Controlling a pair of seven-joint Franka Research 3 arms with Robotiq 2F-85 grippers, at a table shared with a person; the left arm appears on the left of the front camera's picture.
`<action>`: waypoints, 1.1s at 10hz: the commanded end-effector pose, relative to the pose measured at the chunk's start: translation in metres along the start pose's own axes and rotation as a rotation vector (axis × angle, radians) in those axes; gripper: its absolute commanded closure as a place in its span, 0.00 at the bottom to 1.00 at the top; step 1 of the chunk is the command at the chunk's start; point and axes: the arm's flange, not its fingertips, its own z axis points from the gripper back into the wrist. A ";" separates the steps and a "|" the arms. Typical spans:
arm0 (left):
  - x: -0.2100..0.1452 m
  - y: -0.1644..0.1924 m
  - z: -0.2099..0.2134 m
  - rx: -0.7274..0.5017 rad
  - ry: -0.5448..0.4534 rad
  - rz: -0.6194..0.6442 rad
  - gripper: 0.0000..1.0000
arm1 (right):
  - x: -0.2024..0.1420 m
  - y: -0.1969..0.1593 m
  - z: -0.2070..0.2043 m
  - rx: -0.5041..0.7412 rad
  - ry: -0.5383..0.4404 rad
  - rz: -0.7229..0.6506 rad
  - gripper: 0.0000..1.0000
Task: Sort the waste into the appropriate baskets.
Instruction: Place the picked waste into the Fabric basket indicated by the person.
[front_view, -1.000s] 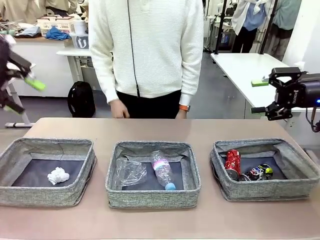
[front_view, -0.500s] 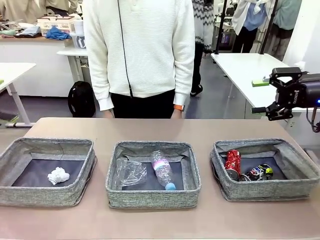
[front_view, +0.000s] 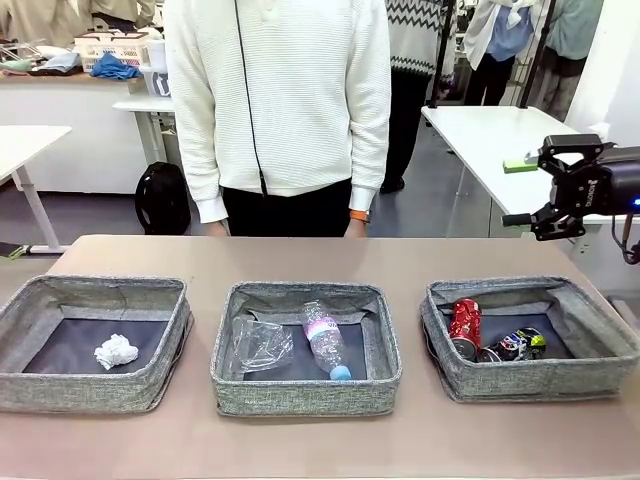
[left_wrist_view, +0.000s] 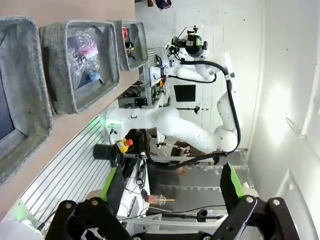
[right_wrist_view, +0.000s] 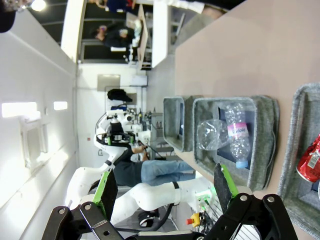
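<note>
Front view: person in white sweater (front_view: 290, 100) is standing at table's (front_view: 320, 255) far edge, hands hanging just behind it, not touching anything. Three grey baskets are sitting in a row on the tabletop, well apart from the person: left basket (front_view: 60, 395) is holding the white paper wad (front_view: 116, 351); middle basket (front_view: 305, 395) is holding a crumpled clear bottle (front_view: 260, 344) beside the blue-capped bottle (front_view: 326, 341) w/ pink label; right basket (front_view: 530, 382) is holding the red can (front_view: 465, 328) and black can (front_view: 516, 345), touching. Right gripper (front_view: 545, 190) is hovering high at pic's right, above and behind the right basket, jaws apart, nothing btwn them. Left gripper (left_wrist_view: 170, 192) in left wrist view is hanging off the table's near side, fingers spread wide, empty. Nothing is blocking the basket openings.
</note>
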 end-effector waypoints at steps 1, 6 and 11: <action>0.000 -0.003 -0.001 -0.023 0.012 -0.032 0.00 | 0.003 0.005 -0.002 0.018 -0.013 -0.015 0.00; 0.000 -0.003 -0.001 -0.023 0.012 -0.032 0.00 | 0.003 0.005 -0.002 0.018 -0.013 -0.015 0.00; 0.000 -0.003 -0.001 -0.023 0.012 -0.032 0.00 | 0.003 0.005 -0.002 0.018 -0.013 -0.015 0.00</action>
